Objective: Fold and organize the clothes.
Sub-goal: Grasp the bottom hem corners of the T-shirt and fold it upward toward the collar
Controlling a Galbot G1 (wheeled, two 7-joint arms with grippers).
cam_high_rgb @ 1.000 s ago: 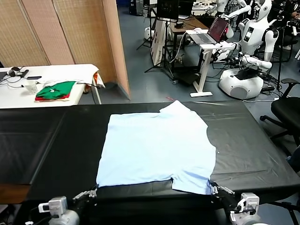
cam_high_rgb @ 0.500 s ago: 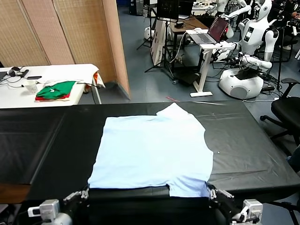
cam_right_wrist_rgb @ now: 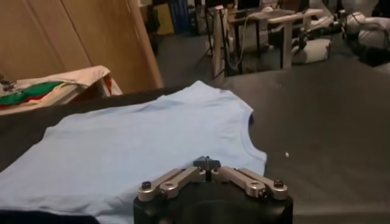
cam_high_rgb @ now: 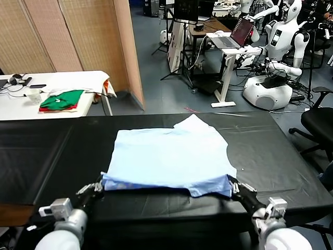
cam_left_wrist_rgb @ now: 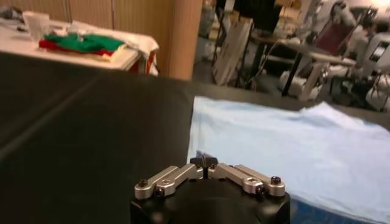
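Note:
The pale light-blue T-shirt point(cam_high_rgb: 169, 153) lies spread on the black table point(cam_high_rgb: 47, 151), its near side edge raised off the surface and sagging between my two grippers. At that edge's left corner my left gripper point(cam_high_rgb: 100, 183) is shut on the cloth. My right gripper point(cam_high_rgb: 232, 183) is shut on the right corner. In the left wrist view the closed left gripper point(cam_left_wrist_rgb: 204, 161) sits at the edge of the T-shirt point(cam_left_wrist_rgb: 274, 137). In the right wrist view the right gripper point(cam_right_wrist_rgb: 207, 163) pinches the T-shirt point(cam_right_wrist_rgb: 140, 143), which stretches away from it. No lettering shows.
A white side table point(cam_high_rgb: 78, 79) at the far left carries green and red folded garments point(cam_high_rgb: 61, 100). Wooden partitions point(cam_high_rgb: 78, 34) stand behind it. Beyond the table are a laptop desk point(cam_high_rgb: 229, 44), other robots point(cam_high_rgb: 270, 86) and an office chair point(cam_high_rgb: 318, 122) at the right.
Both grippers have shut on the near corners, lifted them and carried the near edge away from me. The shirt now looks shorter front to back.

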